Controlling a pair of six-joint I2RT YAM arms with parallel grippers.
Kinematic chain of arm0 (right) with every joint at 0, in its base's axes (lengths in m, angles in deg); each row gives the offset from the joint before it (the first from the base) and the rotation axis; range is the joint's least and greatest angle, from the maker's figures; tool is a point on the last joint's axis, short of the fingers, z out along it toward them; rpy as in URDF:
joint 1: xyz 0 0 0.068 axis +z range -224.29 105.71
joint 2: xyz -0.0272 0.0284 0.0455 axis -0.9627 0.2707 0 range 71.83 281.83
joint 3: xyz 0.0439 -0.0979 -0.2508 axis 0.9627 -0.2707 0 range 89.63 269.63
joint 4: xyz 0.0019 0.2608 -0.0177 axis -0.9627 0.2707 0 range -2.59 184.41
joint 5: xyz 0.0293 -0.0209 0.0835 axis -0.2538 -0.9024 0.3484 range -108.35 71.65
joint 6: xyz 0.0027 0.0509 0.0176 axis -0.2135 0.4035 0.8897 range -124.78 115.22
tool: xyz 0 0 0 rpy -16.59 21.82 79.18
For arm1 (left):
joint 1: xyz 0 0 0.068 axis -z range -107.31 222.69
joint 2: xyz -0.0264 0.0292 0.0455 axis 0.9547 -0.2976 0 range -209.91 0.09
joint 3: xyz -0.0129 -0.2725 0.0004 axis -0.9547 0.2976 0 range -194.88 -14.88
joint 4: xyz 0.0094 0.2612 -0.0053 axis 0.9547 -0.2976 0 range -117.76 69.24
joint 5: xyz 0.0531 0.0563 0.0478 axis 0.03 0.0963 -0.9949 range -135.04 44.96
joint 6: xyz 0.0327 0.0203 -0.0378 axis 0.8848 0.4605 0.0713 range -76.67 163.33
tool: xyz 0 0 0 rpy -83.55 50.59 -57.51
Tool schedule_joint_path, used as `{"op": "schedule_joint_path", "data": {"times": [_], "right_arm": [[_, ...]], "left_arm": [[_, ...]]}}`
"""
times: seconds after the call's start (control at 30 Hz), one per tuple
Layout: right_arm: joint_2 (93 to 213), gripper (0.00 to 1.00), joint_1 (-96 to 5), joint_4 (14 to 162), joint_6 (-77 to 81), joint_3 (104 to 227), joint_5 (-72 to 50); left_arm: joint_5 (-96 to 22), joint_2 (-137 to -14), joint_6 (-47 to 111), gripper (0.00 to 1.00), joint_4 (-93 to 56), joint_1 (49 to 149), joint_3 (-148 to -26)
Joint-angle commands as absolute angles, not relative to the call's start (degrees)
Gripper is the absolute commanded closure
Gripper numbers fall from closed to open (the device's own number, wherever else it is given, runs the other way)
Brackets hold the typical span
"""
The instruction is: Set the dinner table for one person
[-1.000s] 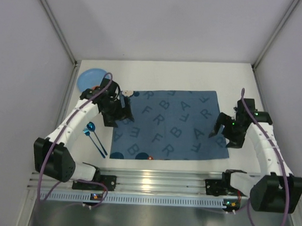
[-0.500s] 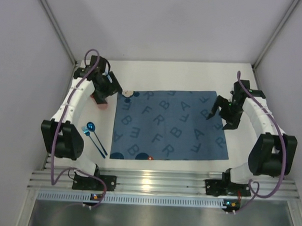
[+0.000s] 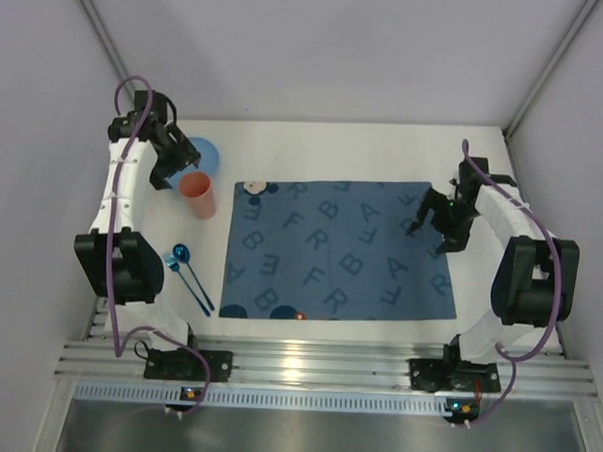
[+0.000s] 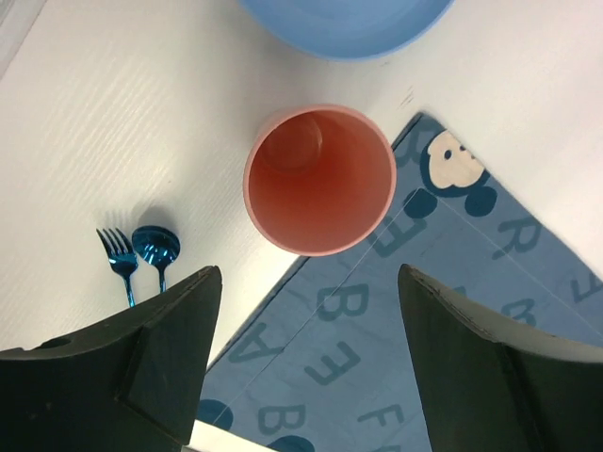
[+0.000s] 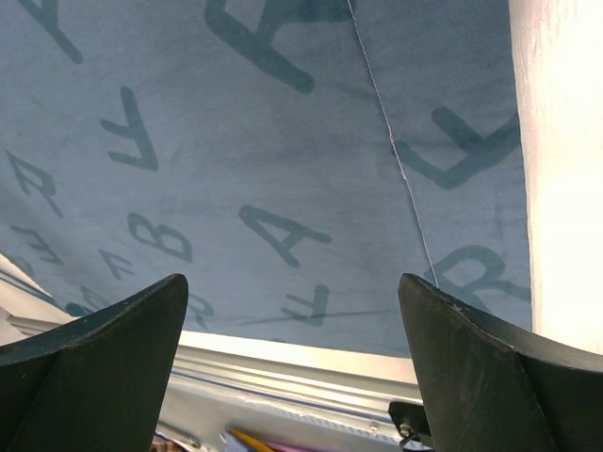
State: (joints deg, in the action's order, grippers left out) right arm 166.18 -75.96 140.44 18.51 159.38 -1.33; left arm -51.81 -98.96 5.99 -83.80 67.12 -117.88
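Note:
The white dinner table (image 3: 365, 149) carries a blue letter-printed placemat (image 3: 341, 248). A salmon cup (image 3: 197, 194) stands upright on the table just off the mat's far-left corner. A blue plate (image 3: 202, 156) lies behind it, partly hidden by my left arm. A blue spoon (image 3: 181, 252) and fork (image 3: 172, 263) lie left of the mat. My left gripper (image 3: 174, 160) is open and empty, hovering above the cup (image 4: 320, 179) with its jaws wide apart. My right gripper (image 3: 432, 224) is open and empty over the mat's right part (image 5: 283, 141).
The silver slotted rail (image 3: 305, 371) runs along the near edge, with both arm bases bolted on it. Grey walls enclose the left, back and right sides. In the left wrist view the plate (image 4: 349, 19), fork (image 4: 115, 254) and spoon (image 4: 155, 245) show around the cup.
My left arm swung from the mat's left edge back to the far-left corner, and the cup now stands free on the table. My right arm drew back towards the far right.

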Motion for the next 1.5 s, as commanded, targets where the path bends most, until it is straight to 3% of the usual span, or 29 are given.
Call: {"op": "schedule_joint_path", "data": {"times": [0.0,0.1,0.23,0.57,0.67,0.7,0.9,1.23,1.47], "right_arm": [[167.5,0.06,-76.0,138.6,16.9,159.2,-0.2],[168.9,0.07,-76.0,139.0,16.5,160.5,0.4],[171.1,0.08,-76.0,139.8,16.6,163.5,1.1],[171.9,0.08,-76.0,141.1,16.6,166.1,0.9],[171.2,0.08,-76.0,141.3,17.0,166.2,0.9],[171.2,0.09,-76.0,141.4,17.4,166.5,0.9],[173.1,0.09,-71.8,143.6,19.7,176.1,4.0],[193.1,0.09,-54.0,154.9,22.0,216.9,8.9],[194.7,0.1,-51.2,153.2,22.4,214.3,7.1]], "left_arm": [[-53.7,-96.6,7.3,0.19,-83.6,66.7,-114.8],[-52.5,-97.1,7.6,0.21,-78.3,66.4,-111.3],[-53.0,-100.6,6.5,0.35,-77.7,66.0,-111.1],[-54.5,-106.5,8.2,0.51,-75.5,65.7,-109.5],[-54.8,-106.9,8.7,0.8,-74.2,65.7,-108.5],[-54.9,-107.2,8.8,0.99,-74.0,65.7,-108.3],[-49.5,-107.3,13.3,1.0,-73.3,69.9,-113.7],[-48.3,-110.8,17.6,1.0,-76.4,92.0,-125.3],[-52.8,-113.6,18.7,1.0,-80.4,104.7,-131.1]]}}
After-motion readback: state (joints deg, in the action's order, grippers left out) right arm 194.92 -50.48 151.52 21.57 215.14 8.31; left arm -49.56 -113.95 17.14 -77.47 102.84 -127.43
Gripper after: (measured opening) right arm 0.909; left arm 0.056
